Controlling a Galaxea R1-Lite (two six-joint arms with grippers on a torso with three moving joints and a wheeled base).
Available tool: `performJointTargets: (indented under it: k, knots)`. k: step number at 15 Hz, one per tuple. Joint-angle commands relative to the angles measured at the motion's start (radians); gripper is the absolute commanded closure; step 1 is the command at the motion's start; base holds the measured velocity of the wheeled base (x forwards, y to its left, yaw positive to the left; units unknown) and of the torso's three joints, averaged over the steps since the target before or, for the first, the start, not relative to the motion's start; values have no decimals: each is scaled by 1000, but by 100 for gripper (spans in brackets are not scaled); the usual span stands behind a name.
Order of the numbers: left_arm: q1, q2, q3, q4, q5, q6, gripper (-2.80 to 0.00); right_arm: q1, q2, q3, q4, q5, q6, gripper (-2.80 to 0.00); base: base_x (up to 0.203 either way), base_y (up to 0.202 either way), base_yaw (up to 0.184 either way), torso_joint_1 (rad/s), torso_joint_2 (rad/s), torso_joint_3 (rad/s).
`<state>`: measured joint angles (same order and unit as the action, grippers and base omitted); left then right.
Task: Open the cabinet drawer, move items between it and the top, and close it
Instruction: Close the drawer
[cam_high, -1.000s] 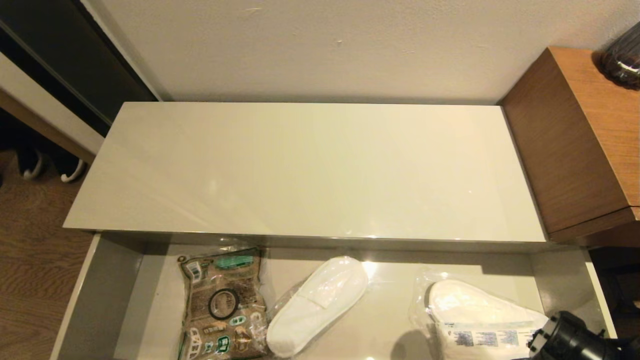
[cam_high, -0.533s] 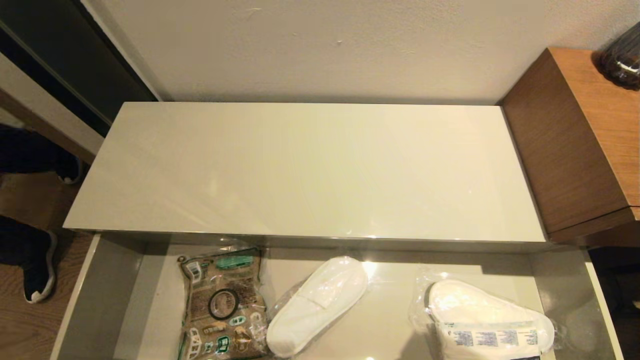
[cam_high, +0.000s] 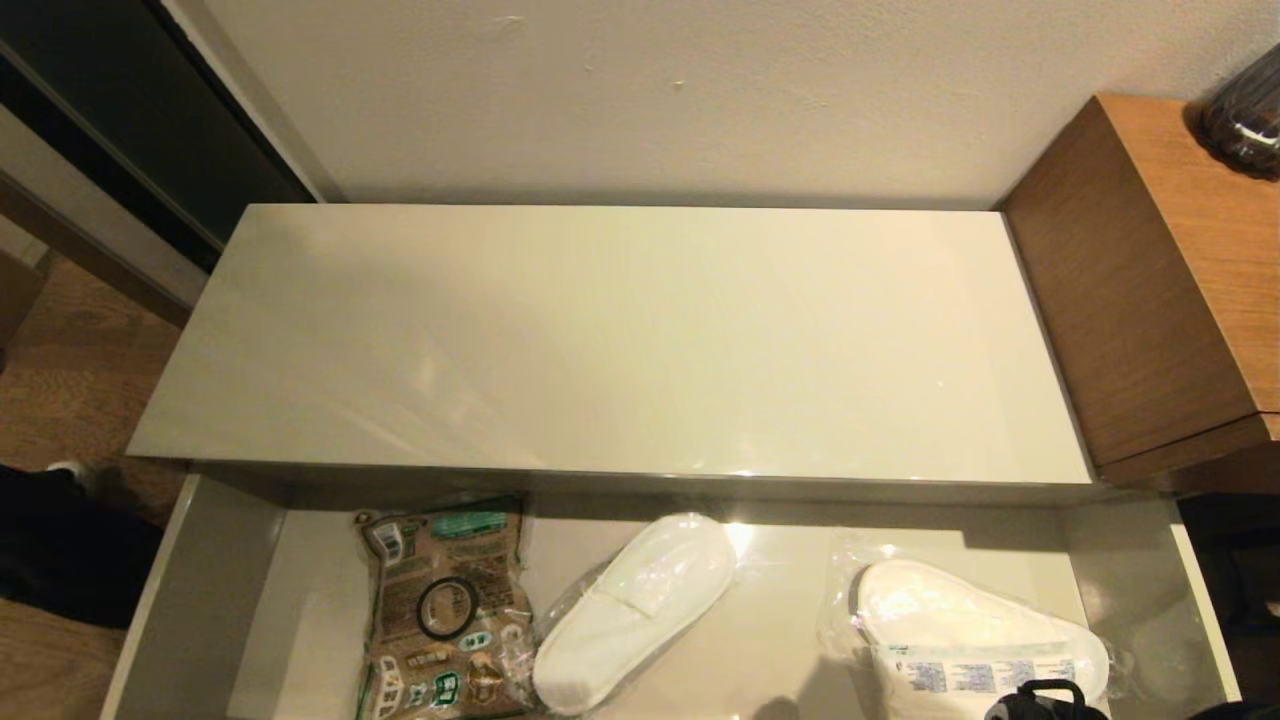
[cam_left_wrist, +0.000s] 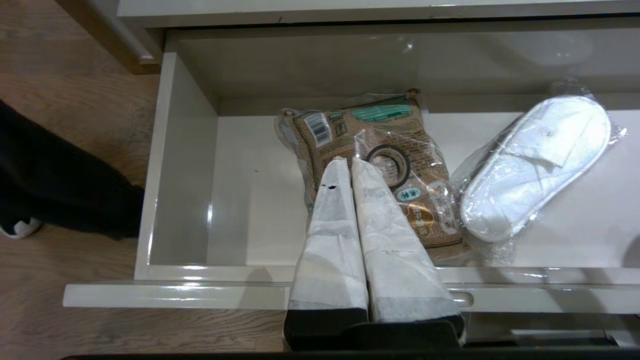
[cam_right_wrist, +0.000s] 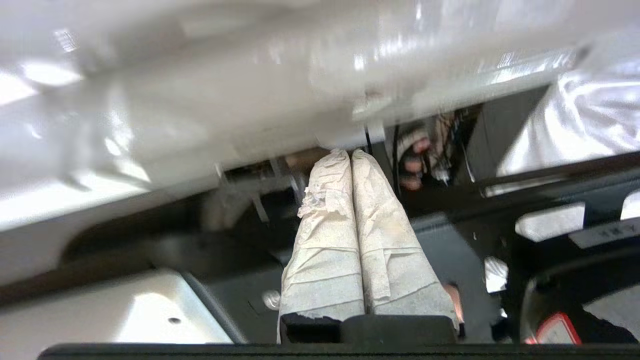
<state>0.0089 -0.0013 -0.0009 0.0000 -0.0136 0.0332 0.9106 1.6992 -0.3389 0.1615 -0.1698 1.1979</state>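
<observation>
Your left gripper (cam_left_wrist: 348, 161) hangs over the front of the open cabinet drawer (cam_high: 205, 590), its two paper-wrapped fingers (cam_left_wrist: 330, 235) pressed together, clenched on nothing, tips above the brown printed bag (cam_high: 445, 610). That crinkly plastic bag lies in the lower left of the head view, long axis running front to back, with the small black tape roll (cam_high: 447, 607) sitting on it as a flat ring. To its right you see the white slipper (cam_high: 632, 610), soft fabric under clear, shiny plastic wrap; its long axis runs diagonally, one rounded end toward the back right of the drawer and the other toward the front left, beside the bag. Further right, lower right of the head view, lies another plastic-wrapped white slipper (cam_high: 950, 615) with the white rectangular packet with blue print (cam_high: 985, 675) lying across its near end. The drawer floor is glossy cream with grey side walls. Above it, across the middle of the frame, the long top (cam_high: 620, 340) is smooth and reflective. Your right gripper (cam_right_wrist: 350, 152), low at the bottom right edge of the head view, also has its wrapped fingers closed together, empty, pointing at blurred pale surfaces. At the far right stands the brown wooden unit (cam_high: 1160, 280).
</observation>
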Motion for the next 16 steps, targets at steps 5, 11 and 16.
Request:
performJointTargets:
  k: [5, 11, 16]
  knots:
    - [0, 1, 1, 0, 0, 1, 0, 1, -38, 11, 3, -13, 8, 0, 0, 0, 0, 0, 0, 0]
    - [0, 1, -1, 0, 0, 1, 0, 1, -82, 51, 8, 3, 9, 0, 0, 0, 0, 0, 0, 0]
    - [0, 1, -1, 0, 0, 1, 0, 2, -87, 64, 41, 71, -21, 0, 0, 0, 0, 0, 0, 0]
